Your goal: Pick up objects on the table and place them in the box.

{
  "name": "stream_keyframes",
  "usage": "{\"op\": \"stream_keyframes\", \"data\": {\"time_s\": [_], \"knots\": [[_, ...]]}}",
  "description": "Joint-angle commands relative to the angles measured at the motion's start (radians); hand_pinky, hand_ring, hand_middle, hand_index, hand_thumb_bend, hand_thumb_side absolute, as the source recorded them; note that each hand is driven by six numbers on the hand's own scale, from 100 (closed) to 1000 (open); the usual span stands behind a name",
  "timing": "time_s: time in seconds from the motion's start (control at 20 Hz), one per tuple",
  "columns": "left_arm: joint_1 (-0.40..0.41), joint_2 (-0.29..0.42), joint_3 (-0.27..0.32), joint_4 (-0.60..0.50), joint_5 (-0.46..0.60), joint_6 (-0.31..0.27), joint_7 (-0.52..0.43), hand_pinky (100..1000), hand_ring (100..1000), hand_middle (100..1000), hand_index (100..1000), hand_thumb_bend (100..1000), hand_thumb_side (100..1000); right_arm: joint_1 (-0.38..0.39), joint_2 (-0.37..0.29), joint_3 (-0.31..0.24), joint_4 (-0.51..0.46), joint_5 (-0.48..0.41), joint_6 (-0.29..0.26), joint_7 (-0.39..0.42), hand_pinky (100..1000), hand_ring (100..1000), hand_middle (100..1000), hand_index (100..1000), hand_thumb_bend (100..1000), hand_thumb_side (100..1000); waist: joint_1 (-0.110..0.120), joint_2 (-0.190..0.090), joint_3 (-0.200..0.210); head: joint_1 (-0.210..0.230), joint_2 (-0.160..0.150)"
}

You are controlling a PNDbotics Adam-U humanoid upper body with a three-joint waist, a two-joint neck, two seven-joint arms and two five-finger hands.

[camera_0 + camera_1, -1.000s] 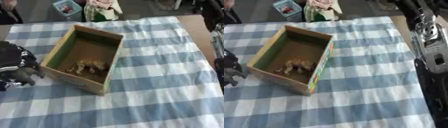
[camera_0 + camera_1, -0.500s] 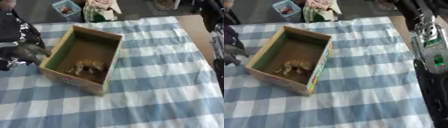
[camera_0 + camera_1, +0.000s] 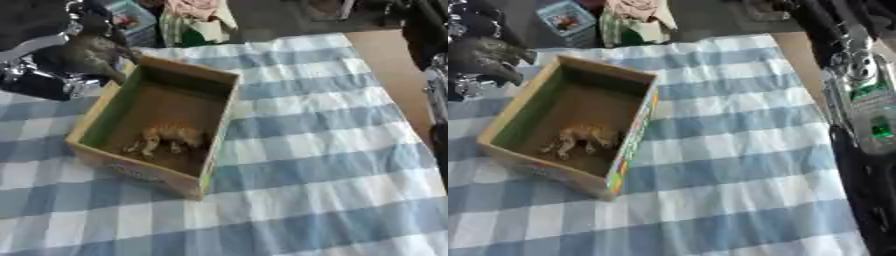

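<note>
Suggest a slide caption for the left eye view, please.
Left hand moves empty by the open box, where a tan toy animal lies.

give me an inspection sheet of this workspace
surface: table under a blue and white checked cloth; bare brown tabletop shows past its right edge
job's things: open cardboard box with green inner wall, askew on the cloth; a tan toy animal figure lies inside
clutter: nothing seen loose on the cloth
hands: left hand curled and empty by the box's far left corner; right arm along the right edge, its hand in view
cables: nothing seen
surroundings: a small blue picture box and pink and green items beyond the far edge
</note>
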Motion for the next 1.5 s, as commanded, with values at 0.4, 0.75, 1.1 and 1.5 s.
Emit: {"op": "stream_keyframes", "data": {"time_s": [0.4,0.75,1.1,1.5], "knots": [[-0.068,-0.093,-0.037,0.122,-0.057,-0.017,0.153,100,100,109,185,100,126,-0.038,-0.004,0.001,-0.022,0.002,0.002,0.013,806,735,534,812,100,684,-0.005,0.001,-0.022,0.021,-0.022],[-0.081,-0.162,-0.062,0.195,-0.168,-0.025,0.213,100,100,115,188,100,100,-0.046,0.006,0.0,-0.024,0.001,0.004,0.017,807,735,533,812,100,697,-0.009,0.012,-0.032,0.033,-0.032],[-0.064,-0.228,-0.086,0.293,-0.298,-0.015,0.281,100,101,140,209,100,152,-0.046,0.016,-0.002,-0.028,-0.002,0.007,0.019,807,735,533,812,100,703,-0.014,0.017,-0.036,0.045,-0.043],[-0.048,-0.248,-0.102,0.369,-0.355,-0.029,0.299,312,340,338,441,100,148,-0.042,0.017,-0.008,-0.028,-0.004,0.01,0.014,808,735,531,811,100,712,-0.017,0.018,-0.037,0.048,-0.045]]}}
